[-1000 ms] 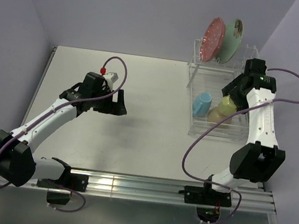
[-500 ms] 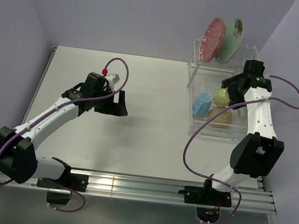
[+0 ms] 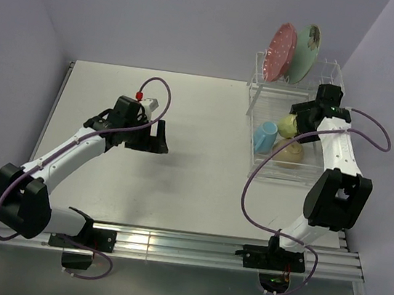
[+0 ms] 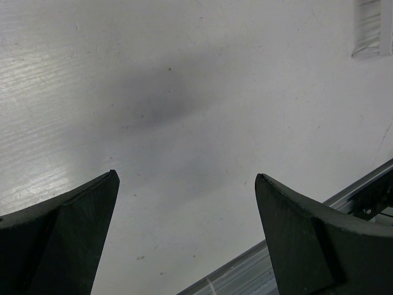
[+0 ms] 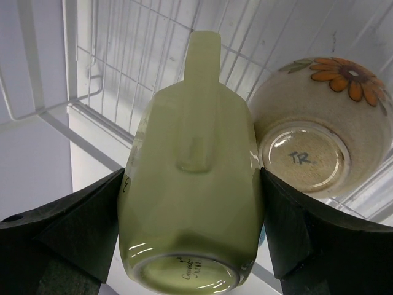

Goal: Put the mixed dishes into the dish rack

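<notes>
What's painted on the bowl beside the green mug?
Orange flower on the cream bowl, clearest in right wrist view.

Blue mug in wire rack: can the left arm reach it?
Probably yes: bare table separates the left arm, jaws open, from the blue mug; the right arm's jaws hold a pale yellow-green mug beside it.

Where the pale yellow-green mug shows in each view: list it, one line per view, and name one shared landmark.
Top external: pale yellow-green mug at upper right, held by the right gripper at the dish rack basket.
Left wrist: not in it.
Right wrist: the mug fills centre frame, base toward the camera, between the fingers.
Shared landmark: the cream bowl beside the mug.
</notes>
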Tool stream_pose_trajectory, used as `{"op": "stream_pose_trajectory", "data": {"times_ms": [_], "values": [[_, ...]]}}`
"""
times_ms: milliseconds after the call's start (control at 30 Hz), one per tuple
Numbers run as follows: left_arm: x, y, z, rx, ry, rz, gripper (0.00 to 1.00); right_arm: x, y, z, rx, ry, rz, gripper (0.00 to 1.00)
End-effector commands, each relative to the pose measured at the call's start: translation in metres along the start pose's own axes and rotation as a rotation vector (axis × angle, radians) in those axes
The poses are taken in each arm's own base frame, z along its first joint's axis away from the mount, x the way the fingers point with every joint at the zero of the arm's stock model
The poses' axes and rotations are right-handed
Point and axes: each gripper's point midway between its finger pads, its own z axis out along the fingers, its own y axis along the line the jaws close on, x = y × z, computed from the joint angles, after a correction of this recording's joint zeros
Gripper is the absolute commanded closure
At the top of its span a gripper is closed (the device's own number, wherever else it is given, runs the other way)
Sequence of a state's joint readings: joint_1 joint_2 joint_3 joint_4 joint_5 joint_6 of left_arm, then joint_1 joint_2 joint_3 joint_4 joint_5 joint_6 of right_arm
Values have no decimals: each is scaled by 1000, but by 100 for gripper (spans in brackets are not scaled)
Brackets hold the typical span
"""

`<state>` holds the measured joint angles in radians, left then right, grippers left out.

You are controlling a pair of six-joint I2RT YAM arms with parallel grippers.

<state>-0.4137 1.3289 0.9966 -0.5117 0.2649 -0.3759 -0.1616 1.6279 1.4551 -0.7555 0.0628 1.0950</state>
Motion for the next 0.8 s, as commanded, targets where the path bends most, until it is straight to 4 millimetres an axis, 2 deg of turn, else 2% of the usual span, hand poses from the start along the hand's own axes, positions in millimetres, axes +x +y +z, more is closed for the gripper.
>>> {"op": "stream_pose_trajectory", "data": {"times_ms": [0, 133, 533, 767], "values": [[-10, -2, 0, 11, -28, 42, 1, -19, 31, 3, -91, -62, 58, 100], [-9, 0, 2, 2, -22, 39, 1, -26, 38, 5, -92, -78, 61, 100], [-12, 6, 5, -16, -14, 23, 1, -32, 45, 30, -32, -81, 72, 100], [-13, 8, 7, -20, -12, 11, 1, -34, 39, 42, 29, -92, 55, 100]]}}
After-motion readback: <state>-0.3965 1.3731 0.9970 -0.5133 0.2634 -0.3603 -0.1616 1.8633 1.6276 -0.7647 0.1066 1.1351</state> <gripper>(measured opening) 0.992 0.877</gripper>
